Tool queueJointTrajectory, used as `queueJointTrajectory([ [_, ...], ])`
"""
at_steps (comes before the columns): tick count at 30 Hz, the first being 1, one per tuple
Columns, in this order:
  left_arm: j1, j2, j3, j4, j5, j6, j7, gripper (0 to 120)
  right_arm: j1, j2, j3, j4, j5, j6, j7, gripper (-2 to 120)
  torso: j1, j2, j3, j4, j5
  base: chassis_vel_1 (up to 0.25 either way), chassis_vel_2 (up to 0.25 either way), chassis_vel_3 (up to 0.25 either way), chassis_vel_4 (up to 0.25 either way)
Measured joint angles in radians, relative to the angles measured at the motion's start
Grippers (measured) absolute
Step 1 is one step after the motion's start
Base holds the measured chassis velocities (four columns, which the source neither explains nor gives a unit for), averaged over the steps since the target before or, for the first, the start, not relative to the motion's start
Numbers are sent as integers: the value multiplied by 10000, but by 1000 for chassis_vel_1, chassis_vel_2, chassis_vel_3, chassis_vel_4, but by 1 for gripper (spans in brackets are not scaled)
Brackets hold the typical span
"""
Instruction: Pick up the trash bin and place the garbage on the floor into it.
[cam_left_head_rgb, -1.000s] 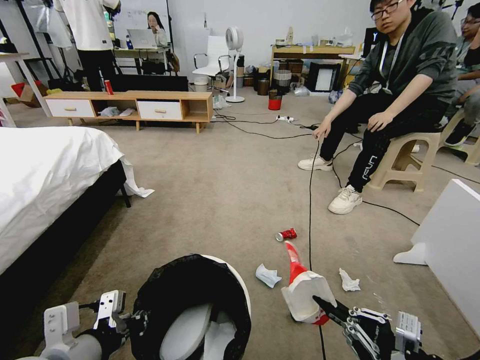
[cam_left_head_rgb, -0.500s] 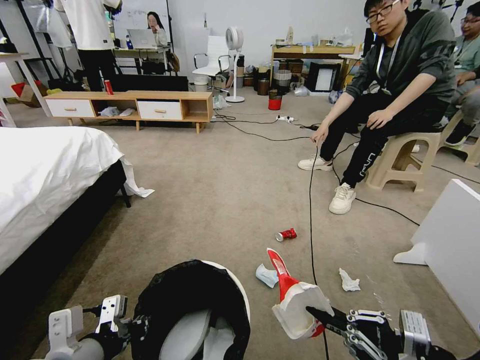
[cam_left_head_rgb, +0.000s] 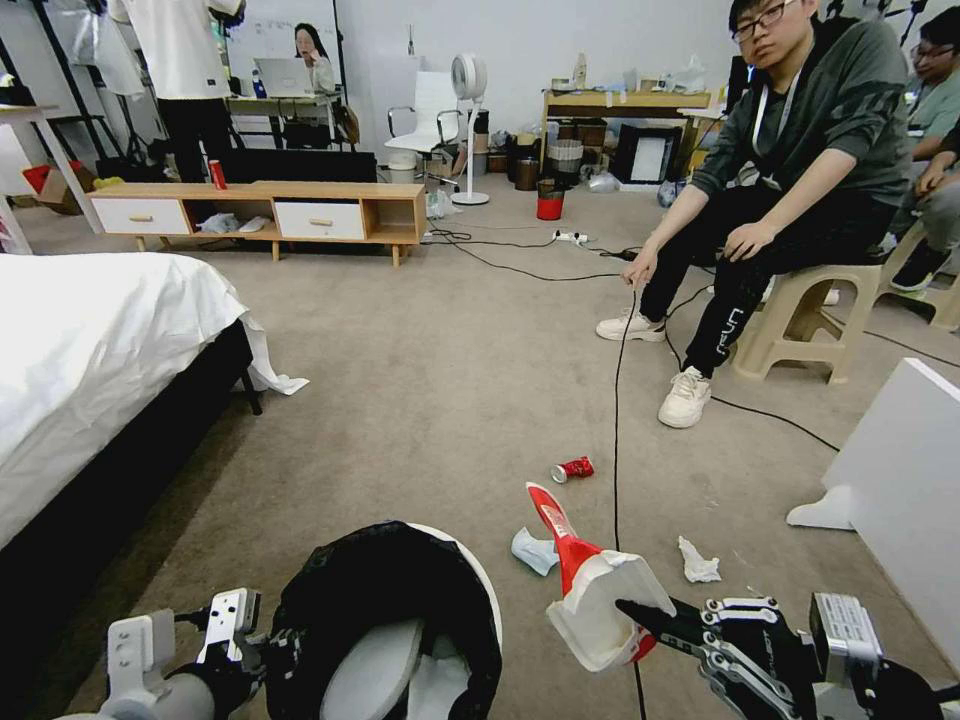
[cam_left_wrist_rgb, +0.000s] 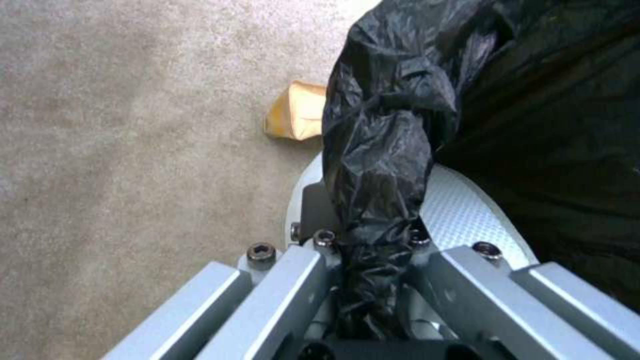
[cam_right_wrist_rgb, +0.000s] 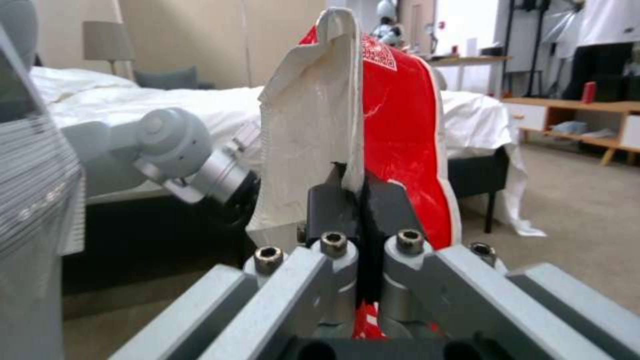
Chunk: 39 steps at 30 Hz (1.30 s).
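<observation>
1. The round white plastic trash bin (cam_left_head_rgb: 478, 570) with its crinkly black plastic liner (cam_left_head_rgb: 380, 590) sits low in the head view, just in front of the robot, on the left side.
2. The left pincer (cam_left_wrist_rgb: 373, 260) is clamped on a twisted fold of the black liner at the rim of the bin; the metal fingers (cam_left_wrist_rgb: 293, 280) press the bag from both sides.
3. In the left wrist view a small brown paper bag (cam_left_wrist_rgb: 297, 111) lies on the beige short-pile carpet floor (cam_left_head_rgb: 430, 380), just beside the bin.
4. The right pincer (cam_left_head_rgb: 640, 612) is closed on an open red and white paper food carton; the carton is above the floor, just to the right of the bin, with its red end pointing up.
5. On the carpet beyond the carton lie a crushed red can (cam_left_head_rgb: 573, 468) and two crumpled white tissues (cam_left_head_rgb: 534, 551), one on each side of a thin black cable (cam_left_head_rgb: 617, 420).
</observation>
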Motion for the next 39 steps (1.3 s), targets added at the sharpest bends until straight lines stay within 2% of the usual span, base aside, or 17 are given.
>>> queueJointTrajectory([
  [11,25,37,-9,-22,-3,0,6,1,380,-501,-350,-391,232,-353,-582,0,0,0,0,0,1,0,0,0,0],
  [16,-17,154,-73,50,-37,0,6,1,563,-1629,-354,-225,1202,-471,-621,0,0,0,0,1,0,0,0,0,0],
  [25,-19,92,-82,128,-22,0,21,1,703,-2405,-233,316,2451,-806,-1163,0,0,0,0,0,-1,0,0,0,0],
  [31,-39,53,-66,138,-11,-1,25,1,815,-2754,-348,373,2703,-990,-1411,0,0,1,0,1,-1,0,0,0,0],
  [35,-185,289,-52,135,-68,0,11,1,1341,-2895,-685,127,2861,-1012,-1371,0,0,0,0,2,1,0,0,0,0],
  [37,-319,659,77,126,-162,0,12,1,1511,-2874,-750,69,3002,-1016,-1299,0,0,0,0,-1,1,0,0,0,0],
  [38,-319,659,77,126,-162,0,12,1,1511,-2874,-750,69,3002,-1016,-1299,0,0,0,0,-1,1,0,0,0,0],
  [39,-392,839,173,126,-195,0,22,1,1504,-2862,-737,61,3011,-1020,-1300,0,0,0,0,4,0,0,0,0,0],
])
